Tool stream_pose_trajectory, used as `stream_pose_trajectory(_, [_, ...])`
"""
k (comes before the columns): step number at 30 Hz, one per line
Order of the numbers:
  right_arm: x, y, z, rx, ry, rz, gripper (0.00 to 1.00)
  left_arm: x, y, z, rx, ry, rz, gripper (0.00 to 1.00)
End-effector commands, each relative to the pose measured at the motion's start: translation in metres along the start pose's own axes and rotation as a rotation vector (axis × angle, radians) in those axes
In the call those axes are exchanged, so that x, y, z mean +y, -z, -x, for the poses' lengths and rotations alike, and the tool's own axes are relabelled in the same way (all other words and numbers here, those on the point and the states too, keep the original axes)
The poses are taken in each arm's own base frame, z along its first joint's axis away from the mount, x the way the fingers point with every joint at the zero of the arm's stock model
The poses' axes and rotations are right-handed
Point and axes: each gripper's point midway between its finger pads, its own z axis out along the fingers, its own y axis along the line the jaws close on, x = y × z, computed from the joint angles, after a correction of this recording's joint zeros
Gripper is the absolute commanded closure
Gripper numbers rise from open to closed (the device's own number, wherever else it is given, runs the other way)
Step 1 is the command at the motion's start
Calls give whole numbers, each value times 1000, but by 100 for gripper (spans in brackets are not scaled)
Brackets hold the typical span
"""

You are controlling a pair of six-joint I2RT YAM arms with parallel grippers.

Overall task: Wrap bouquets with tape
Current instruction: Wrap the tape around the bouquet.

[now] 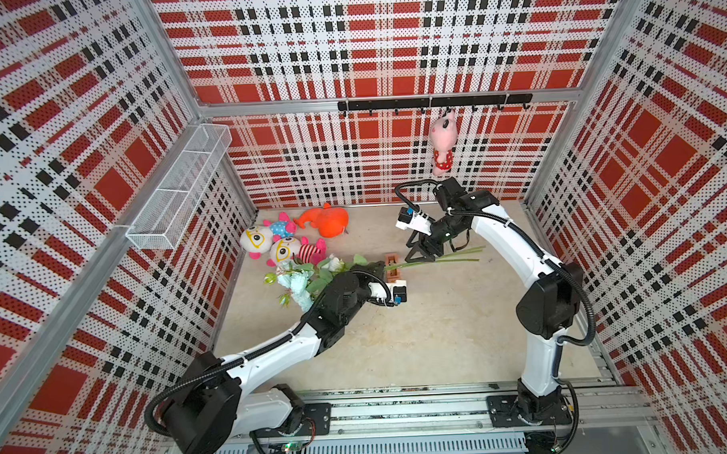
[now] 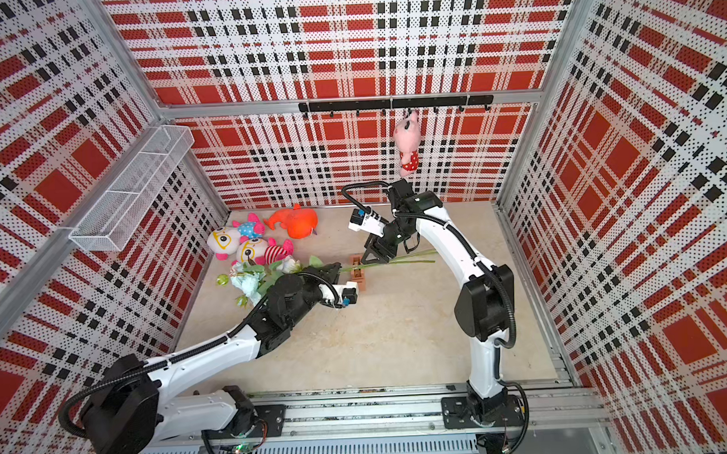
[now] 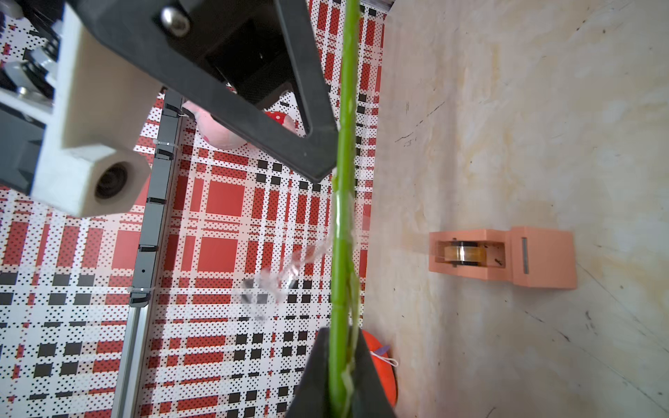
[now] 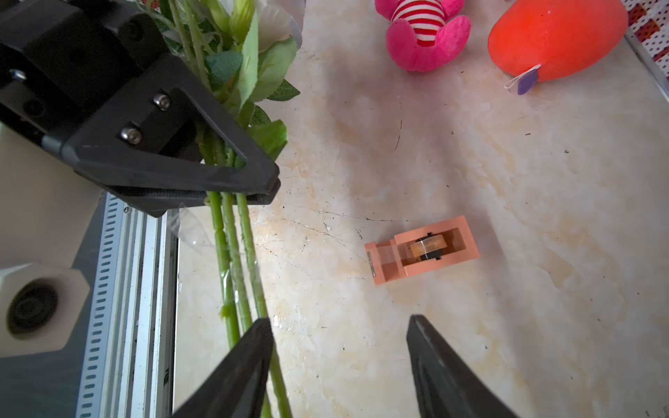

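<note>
The bouquet (image 1: 309, 275) of pale blue-white roses lies level above the table in both top views, its blooms (image 2: 247, 278) to the left. Its thin green stems (image 1: 438, 258) reach right. My left gripper (image 3: 340, 336) is shut on the stems (image 3: 344, 217); the right wrist view shows its jaws pinched on them (image 4: 231, 253). A crinkled strip of clear tape (image 3: 289, 267) hangs off the stems. My right gripper (image 4: 338, 320) is open partway along the stems, which run along one finger (image 4: 253, 347). The orange-tan tape dispenser (image 4: 421, 249) stands on the table under the stems (image 1: 391, 261).
Several plush toys lie at the back left: an orange one (image 1: 326, 223) and big-eyed dolls (image 1: 271, 243). A pink plush (image 1: 442, 146) hangs from the black hook rail (image 1: 391, 104). A white wire basket (image 1: 177, 193) is fixed to the left wall.
</note>
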Motion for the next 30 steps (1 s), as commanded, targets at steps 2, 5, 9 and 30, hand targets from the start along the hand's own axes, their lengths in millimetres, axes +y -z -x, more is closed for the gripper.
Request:
stream_pose_trajectory(2, [18, -6, -6, 15, -16, 115, 32, 37, 3, 10, -32, 9, 124, 100])
stream_pose_trajectory(5, [33, 7, 8, -41, 37, 145, 29, 34, 1, 8, -27, 1, 111, 100])
stream_pose_trajectory(9, [40, 16, 12, -60, 52, 121, 27, 32, 0, 9, -26, -13, 100, 100])
stream_pose_trajectory(30, [-25, -19, -12, 44, 14, -72, 90, 37, -4, 19, -84, 34, 50, 95])
